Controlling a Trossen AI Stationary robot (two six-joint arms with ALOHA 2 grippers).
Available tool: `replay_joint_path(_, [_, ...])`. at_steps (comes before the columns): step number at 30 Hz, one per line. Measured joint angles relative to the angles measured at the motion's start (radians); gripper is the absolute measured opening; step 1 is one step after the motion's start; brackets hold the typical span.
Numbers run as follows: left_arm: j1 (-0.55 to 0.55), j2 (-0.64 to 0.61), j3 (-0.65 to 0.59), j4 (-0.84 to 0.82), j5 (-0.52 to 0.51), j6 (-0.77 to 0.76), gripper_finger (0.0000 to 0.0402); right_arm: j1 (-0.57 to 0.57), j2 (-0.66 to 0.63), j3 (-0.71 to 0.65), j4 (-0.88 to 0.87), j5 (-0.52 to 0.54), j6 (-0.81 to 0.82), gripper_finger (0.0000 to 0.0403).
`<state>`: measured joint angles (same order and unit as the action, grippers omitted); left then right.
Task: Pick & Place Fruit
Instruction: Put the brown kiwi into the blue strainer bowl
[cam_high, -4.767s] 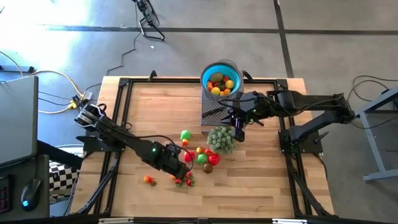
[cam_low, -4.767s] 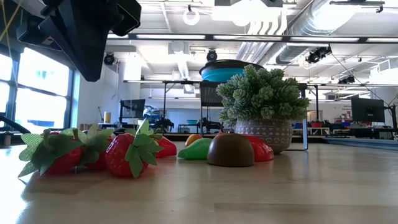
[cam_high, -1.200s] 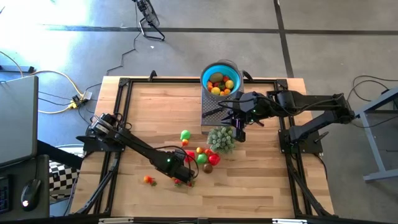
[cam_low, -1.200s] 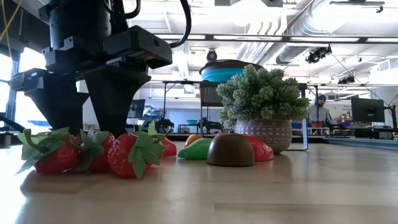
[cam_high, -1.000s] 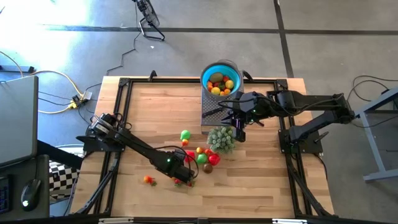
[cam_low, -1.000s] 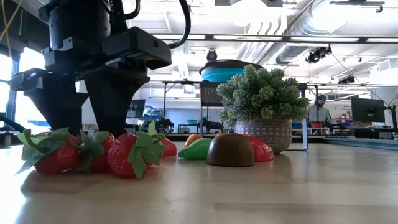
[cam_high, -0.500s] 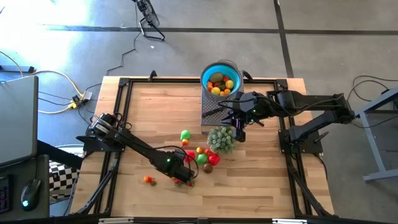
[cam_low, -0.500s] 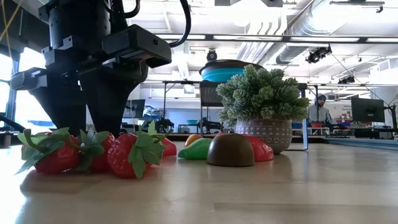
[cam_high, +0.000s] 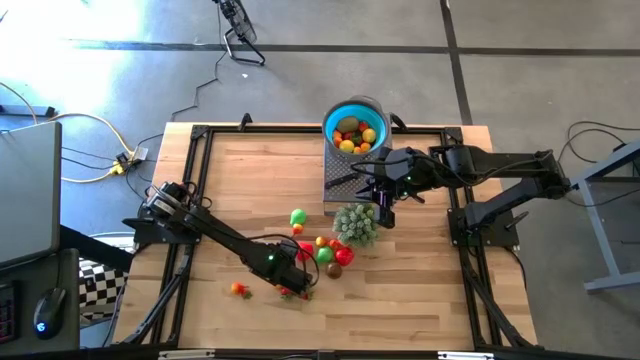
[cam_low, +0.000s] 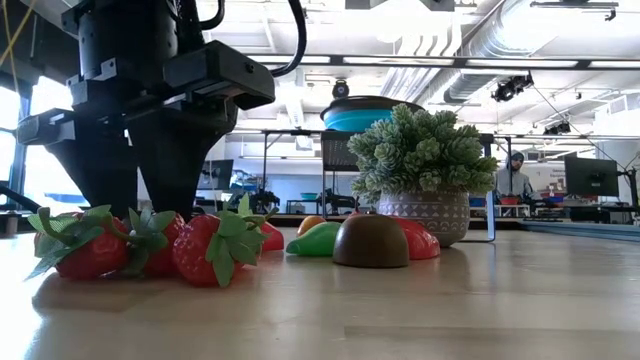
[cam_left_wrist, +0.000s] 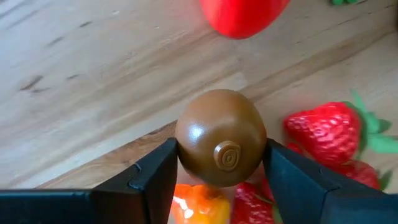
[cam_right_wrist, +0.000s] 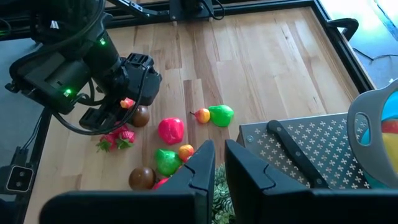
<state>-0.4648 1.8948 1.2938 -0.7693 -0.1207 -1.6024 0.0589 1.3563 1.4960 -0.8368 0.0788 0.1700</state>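
From my station I have the left end effector down at the bench among the loose fruit, well inside the near edge, with bare wood open toward the left arm's base and along the far side. In the left wrist view its two fingers sit against either side of a brown fruit, so I read it as gripping that piece, though I cannot tell whether the piece is off the wood. Strawberries lie just beside the held fruit, with an orange piece close under it and a red fruit beyond. In the low view the left arm's dark body stands directly behind the strawberry cluster, and a second brown fruit rests near the potted plant. From above, a green fruit and a few red, orange and green pieces lie between the left end effector and the plant, and one small orange piece sits apart toward the near left. The blue bowl at the far edge already holds several fruits. The right end effector hangs closed and empty by the plant, beside the perforated metal tray carrying a black-handled knife.
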Motion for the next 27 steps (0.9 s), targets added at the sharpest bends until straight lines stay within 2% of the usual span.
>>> replay_joint_path(11, [0.000, -0.095, -0.001, -0.179, -0.002, 0.000, 0.0210, 0.000, 0.000, 0.000, -0.004, 0.000, -0.011, 0.0028])
replay_joint_path(19, [0.000, -0.246, -0.001, -0.277, -0.113, 0.013, 0.0210, 0.000, 0.000, 0.000, -0.008, 0.000, -0.010, 0.0028])
replay_joint_path(27, [0.008, -0.406, -0.001, -0.308, -0.275, 0.072, 0.0209, 0.000, 0.000, 0.000, -0.019, -0.003, -0.010, 0.0028])
